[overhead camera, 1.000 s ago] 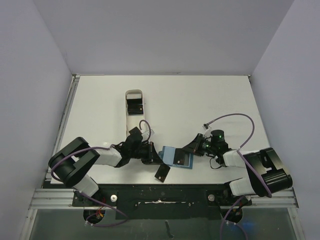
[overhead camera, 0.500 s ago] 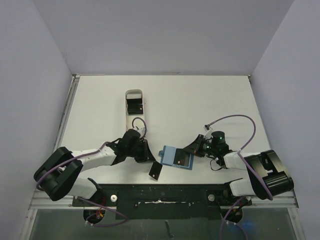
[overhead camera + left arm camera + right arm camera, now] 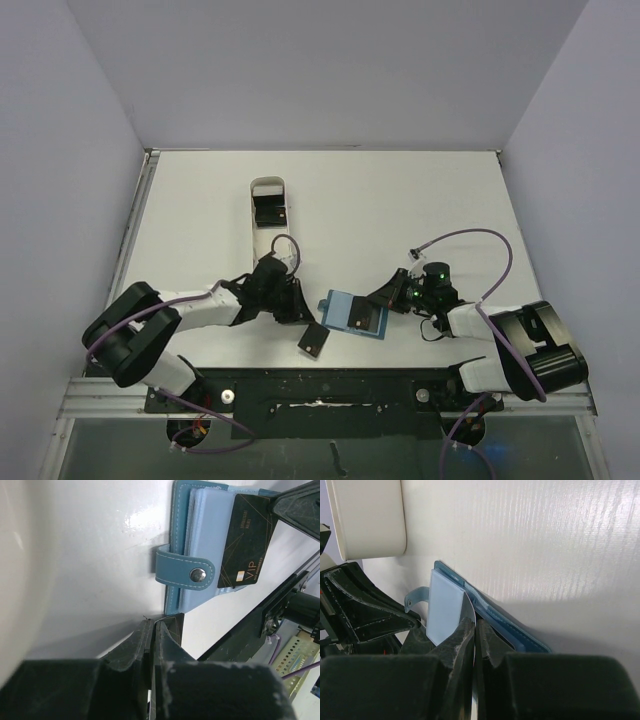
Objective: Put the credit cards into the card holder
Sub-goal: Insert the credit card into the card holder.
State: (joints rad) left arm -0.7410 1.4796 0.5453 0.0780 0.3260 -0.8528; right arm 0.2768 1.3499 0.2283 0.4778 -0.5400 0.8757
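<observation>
1. White tray (image 3: 268,186), well beyond the card holder (image 3: 345,308) and off to its left, carries the spare credit cards (image 3: 268,212). I leave those alone for now.
2. My left pincer (image 3: 152,627) sits just left of the card holder. Its jaws are pressed fully together on the thin edge of one black card (image 3: 314,342), which hangs tilted by the holder's near-left corner.
3. The card holder lies open on the bench (image 3: 420,200) between my two pincers, with its closure tab (image 3: 185,572) pointing toward the left one. A VIP card (image 3: 247,540) rests on its sleeves, and I cannot tell how far in it is seated.
4. My right pincer (image 3: 472,625), on the holder's right side, is clamped closed on a pale clear sleeve (image 3: 445,610) and lifts it off the cover.
5. As I judge it, doing this step well looks like this:
   - Hold the right side steady so the sleeve mouth stays open.
   - Level the held card until its leading edge is square to that mouth.
   - Pass it clear of the tab, which could snag it.
   - Slide it in along the pocket's own line, not across it.
   - Let go only once most of the card is inside.
</observation>
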